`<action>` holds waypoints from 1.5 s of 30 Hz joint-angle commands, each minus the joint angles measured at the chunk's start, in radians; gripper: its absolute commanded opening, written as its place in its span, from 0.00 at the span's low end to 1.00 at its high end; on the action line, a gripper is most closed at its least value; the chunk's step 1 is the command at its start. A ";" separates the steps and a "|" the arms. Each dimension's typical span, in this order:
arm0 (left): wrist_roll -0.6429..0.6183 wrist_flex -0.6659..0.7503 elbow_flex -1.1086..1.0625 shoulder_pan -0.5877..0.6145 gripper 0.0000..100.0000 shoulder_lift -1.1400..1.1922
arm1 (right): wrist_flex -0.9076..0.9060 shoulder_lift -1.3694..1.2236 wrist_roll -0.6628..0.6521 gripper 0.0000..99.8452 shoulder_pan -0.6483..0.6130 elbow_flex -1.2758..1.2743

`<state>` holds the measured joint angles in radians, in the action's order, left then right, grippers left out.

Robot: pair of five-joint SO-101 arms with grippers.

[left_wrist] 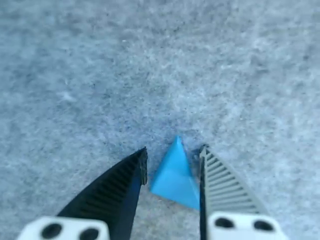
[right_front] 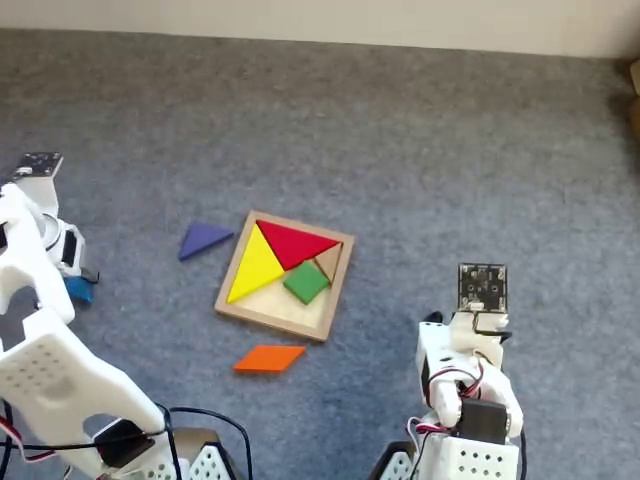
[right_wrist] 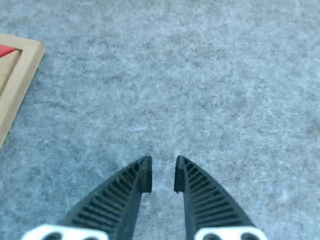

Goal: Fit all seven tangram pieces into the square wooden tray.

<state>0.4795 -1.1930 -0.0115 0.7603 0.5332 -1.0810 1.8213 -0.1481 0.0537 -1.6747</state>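
Note:
The square wooden tray [right_front: 262, 311] lies mid-table with a yellow triangle [right_front: 255, 267], a red triangle [right_front: 293, 243], a green square [right_front: 306, 282] and a small wood-coloured triangle [right_front: 329, 263] in it. A purple triangle [right_front: 203, 240] lies just left of the tray, and an orange parallelogram [right_front: 268, 358] lies in front of it. Far left, my left gripper [left_wrist: 172, 155] is part open around a blue triangle [left_wrist: 175, 175] at carpet level, seen in the high view as the blue triangle [right_front: 78, 290]. My right gripper [right_wrist: 162, 175] hovers over bare carpet right of the tray [right_wrist: 20, 75], its fingers a narrow gap apart and holding nothing.
Grey carpet covers the whole table. The left arm's white body [right_front: 50, 370] fills the front left corner, and the right arm [right_front: 470, 390] stands at the front right. Wide carpet stretches behind and to the right of the tray.

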 commanded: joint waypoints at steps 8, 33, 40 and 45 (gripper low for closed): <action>0.069 -0.175 0.111 0.018 0.16 0.004 | -0.002 0.008 -0.002 0.09 0.010 -0.119; 0.011 -0.362 0.216 -0.061 0.24 -0.087 | -0.002 0.008 -0.002 0.09 0.010 -0.119; 0.011 -0.325 0.174 -0.079 0.24 -0.085 | -0.002 0.008 -0.002 0.09 0.010 -0.119; 0.012 -0.176 0.042 -0.042 0.24 -0.085 | -0.002 0.008 -0.002 0.09 0.010 -0.119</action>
<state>0.4994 -1.4507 0.0821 0.7035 0.5071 -1.0810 1.8213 -0.1481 0.0537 -1.6747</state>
